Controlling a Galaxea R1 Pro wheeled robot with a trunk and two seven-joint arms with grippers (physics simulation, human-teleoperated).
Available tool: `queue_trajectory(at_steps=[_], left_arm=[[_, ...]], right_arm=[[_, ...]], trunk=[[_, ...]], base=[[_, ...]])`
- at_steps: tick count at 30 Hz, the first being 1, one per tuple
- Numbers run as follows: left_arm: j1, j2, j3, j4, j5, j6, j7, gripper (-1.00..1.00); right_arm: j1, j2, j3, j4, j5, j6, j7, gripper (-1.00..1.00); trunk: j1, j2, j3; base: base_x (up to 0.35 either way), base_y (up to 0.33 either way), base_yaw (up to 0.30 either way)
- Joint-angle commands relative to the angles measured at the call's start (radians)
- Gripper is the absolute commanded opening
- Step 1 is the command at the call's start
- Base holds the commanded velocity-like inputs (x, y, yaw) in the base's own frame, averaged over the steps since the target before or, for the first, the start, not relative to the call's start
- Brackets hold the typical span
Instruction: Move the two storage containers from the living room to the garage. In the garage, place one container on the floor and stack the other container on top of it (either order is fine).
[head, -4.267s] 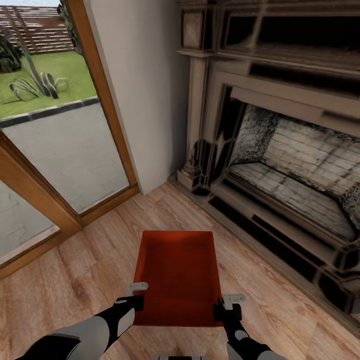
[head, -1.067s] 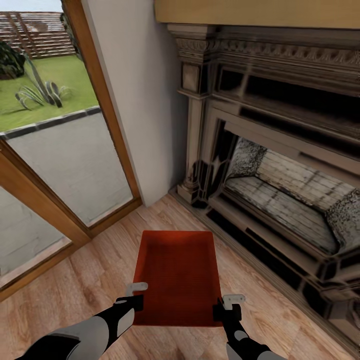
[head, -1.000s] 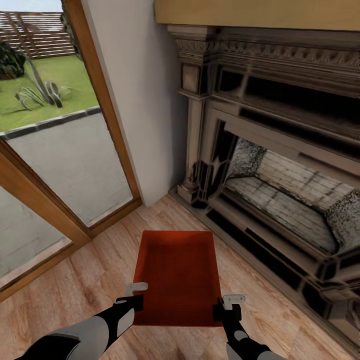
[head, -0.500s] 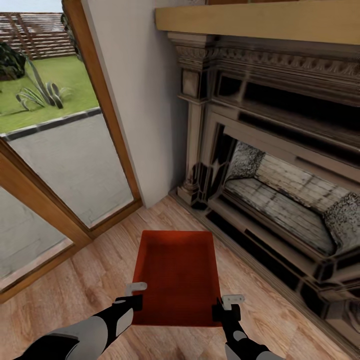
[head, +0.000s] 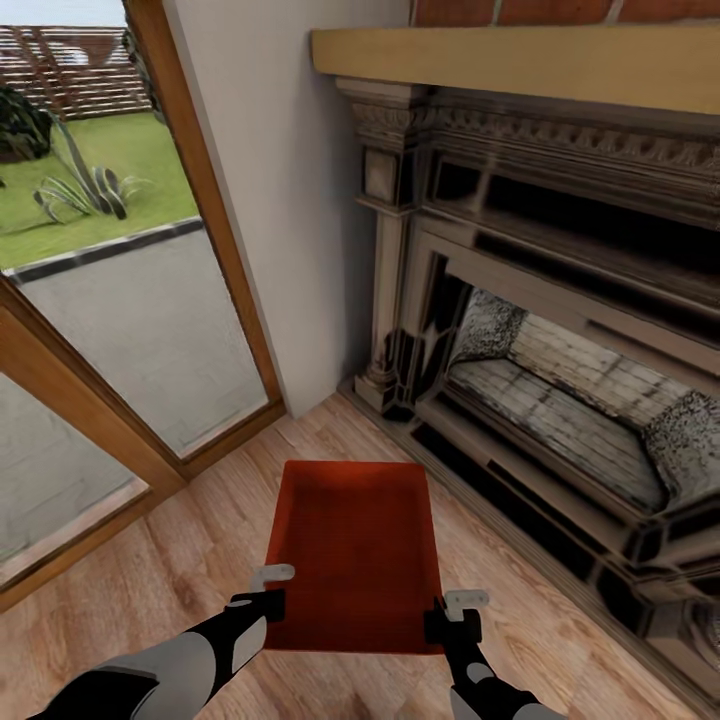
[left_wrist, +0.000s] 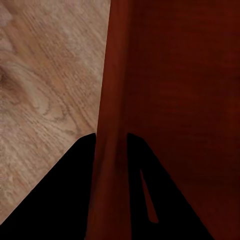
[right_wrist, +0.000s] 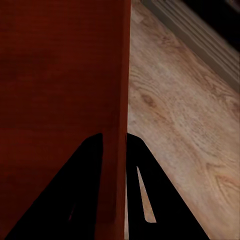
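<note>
Storage container (head: 353, 550), orange-red and with no lid, hangs in front of me, held up over the wood-plank floor (head: 180, 560) of the living room. I hold it by both of its long sides, near the end closest to me.

My left gripper (head: 268, 590) is pinched on the left wall of the bin. From my left wrist I see that red wall (left_wrist: 112, 125) run straight down between my two dark fingers (left_wrist: 65, 200), one finger outside and one inside the bin. My right gripper (head: 455, 612) is pinched on the right wall the same way. From my right wrist the thin red wall (right_wrist: 122, 100) sits tight between my two dark fingers (right_wrist: 150, 200).

The bin is level and its inside is bare. A big dark fireplace (head: 560, 380) with pale bricks inside stands to my right, past the bin. A glass door with a wood frame (head: 215, 220) is to my left, and through it I see grass (head: 110, 170) outside.
</note>
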Motion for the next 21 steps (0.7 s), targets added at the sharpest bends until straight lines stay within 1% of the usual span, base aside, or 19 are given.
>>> queue_trajectory(at_steps=[1, 4, 21], left_arm=[[0.0, 0.003, 0.004, 0.002, 0.012, -0.003, 0.023, -1.0], [0.0, 0.003, 0.004, 0.002, 0.012, -0.003, 0.022, -1.0], [0.0, 0.003, 0.004, 0.002, 0.012, -0.003, 0.022, -1.0]], right_arm=[[-0.001, 0.001, -0.054, -0.003, 0.027, -0.01, -0.004, -1.0], [0.0, 0.002, -0.054, -0.002, 0.026, -0.032, -0.003, -1.0], [0.0, 0.001, -0.054, -0.002, 0.023, -0.036, -0.003, -1.0]], trunk=[[-0.004, 0.007, 0.003], [-0.015, 0.028, 0.012], [-0.081, 0.147, 0.065]], base=[[0.0, 0.0, 0.0], [0.0, 0.0, 0.0], [0.0, 0.0, 0.0]])
